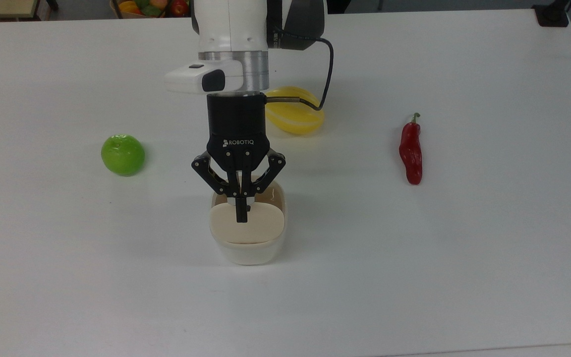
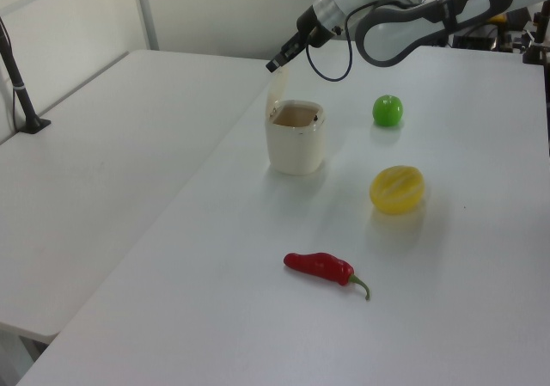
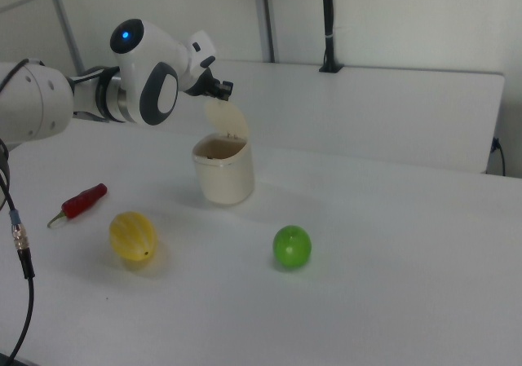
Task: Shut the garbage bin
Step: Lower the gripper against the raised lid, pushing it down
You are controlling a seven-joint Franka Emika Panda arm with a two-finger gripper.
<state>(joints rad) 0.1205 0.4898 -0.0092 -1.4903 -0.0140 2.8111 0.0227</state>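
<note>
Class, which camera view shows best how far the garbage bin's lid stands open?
The right view: the lid stands upright above the garbage bin, seen from the side with the open cavity below. The top view shows the lid face-on, partly behind the tool. The left view shows the lid edge-on, as a thin strip.

Around your bin (image 1: 247,250): raised lid (image 1: 246,224) blocks top view's near side, gripper (image 1: 241,216) at it | apple (image 1: 123,154) well left | melon (image 1: 298,119) behind | pepper (image 1: 410,151) well right | near table (image 1: 285,302) open.
</note>
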